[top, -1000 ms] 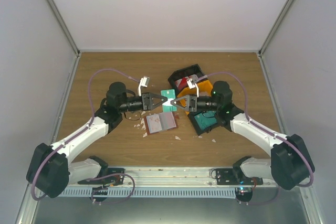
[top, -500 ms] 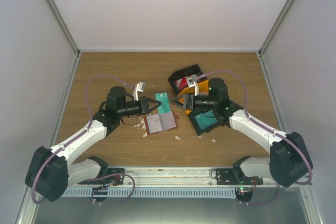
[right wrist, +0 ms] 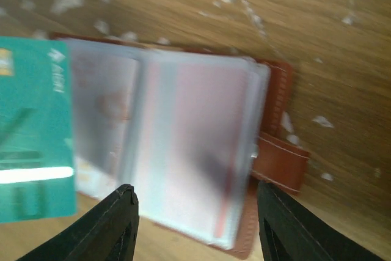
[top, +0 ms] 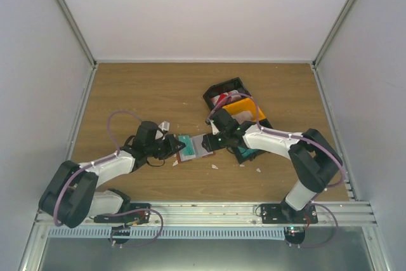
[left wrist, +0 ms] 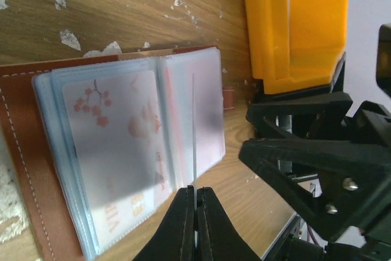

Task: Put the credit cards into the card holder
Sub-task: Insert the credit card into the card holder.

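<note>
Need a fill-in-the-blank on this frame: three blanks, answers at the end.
The card in the left tool is ___ in colour.
The card holder on the table is not folded shut but ___.
The right tool hovers over the holder, jaws ___.
Missing: teal; open; open.

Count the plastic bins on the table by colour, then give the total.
Black bins: 2
Orange bin: 1
Total: 3
</note>
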Available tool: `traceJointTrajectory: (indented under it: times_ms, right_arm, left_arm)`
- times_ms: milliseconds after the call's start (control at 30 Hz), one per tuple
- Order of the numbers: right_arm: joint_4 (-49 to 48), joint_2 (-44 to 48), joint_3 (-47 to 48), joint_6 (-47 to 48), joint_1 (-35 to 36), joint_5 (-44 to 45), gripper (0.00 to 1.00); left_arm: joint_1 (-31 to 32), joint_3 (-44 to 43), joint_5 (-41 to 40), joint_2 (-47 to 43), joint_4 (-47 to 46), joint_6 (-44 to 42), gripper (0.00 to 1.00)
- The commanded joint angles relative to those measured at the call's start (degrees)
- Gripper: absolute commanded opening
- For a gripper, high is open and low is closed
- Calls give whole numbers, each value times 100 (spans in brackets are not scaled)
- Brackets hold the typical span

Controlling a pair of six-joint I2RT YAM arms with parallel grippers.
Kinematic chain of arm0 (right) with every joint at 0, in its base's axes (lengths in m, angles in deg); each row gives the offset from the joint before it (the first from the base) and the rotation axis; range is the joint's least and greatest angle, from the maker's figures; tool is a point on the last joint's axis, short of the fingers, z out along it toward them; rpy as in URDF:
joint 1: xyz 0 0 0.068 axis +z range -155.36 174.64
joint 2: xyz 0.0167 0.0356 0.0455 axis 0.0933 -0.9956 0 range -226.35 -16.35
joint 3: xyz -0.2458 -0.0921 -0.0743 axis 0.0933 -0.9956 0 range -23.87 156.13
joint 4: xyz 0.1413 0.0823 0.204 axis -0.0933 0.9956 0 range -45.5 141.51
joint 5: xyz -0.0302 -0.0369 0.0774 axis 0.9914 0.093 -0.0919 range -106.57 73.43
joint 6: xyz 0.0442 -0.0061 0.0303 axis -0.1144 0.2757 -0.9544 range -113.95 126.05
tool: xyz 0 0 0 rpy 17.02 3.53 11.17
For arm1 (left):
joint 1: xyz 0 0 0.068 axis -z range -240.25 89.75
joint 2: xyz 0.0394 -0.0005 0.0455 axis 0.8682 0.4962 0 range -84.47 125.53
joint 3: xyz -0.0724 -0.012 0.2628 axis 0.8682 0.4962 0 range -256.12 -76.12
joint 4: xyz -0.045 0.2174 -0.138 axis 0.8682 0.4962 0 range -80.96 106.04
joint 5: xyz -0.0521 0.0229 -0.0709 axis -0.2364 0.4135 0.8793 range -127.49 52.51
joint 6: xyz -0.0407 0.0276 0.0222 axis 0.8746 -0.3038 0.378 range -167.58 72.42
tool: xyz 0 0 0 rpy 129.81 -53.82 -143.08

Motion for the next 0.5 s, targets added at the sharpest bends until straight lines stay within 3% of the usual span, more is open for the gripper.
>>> traceJointTrajectory:
  times_ms: [0, 300, 467]
  right_arm:
    - [602, -382, 299, 217, 188, 1042, 54]
    - [738, -728, 247, 155, 246, 990, 53]
    - [839, -802, 237, 131, 250, 961, 44]
  left_arm:
    - [-9, 7, 82, 463, -926, 160, 0]
    - [20, -15, 356, 1272, -1502, 360, 0]
    - [41, -31, 642, 1727, -2055, 531, 0]
